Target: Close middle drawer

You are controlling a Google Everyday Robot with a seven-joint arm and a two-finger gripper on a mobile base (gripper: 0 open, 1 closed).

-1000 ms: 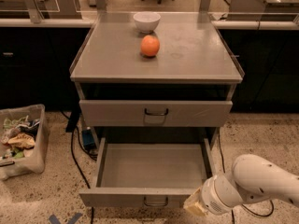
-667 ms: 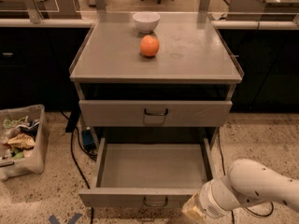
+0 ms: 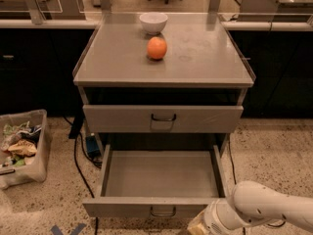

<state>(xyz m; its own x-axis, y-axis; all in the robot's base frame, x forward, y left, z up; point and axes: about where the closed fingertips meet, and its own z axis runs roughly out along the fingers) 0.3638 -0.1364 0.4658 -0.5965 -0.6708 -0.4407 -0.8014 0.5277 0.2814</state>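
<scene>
Below top drawer, middle drawer: sitting pulled far out.
Gripper: hovering just beside its front right corner; jaw state cannot be told.
Tabletop: carrying orange and bowl.

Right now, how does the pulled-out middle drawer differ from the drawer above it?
The middle drawer is pulled far out, its bare inside showing; the upper drawer sits back under the tabletop, only its front showing. The gripper is low at the middle drawer's front right corner; nothing is near the upper drawer. Both are grey, with flat fronts and small dark loop handles.
</scene>
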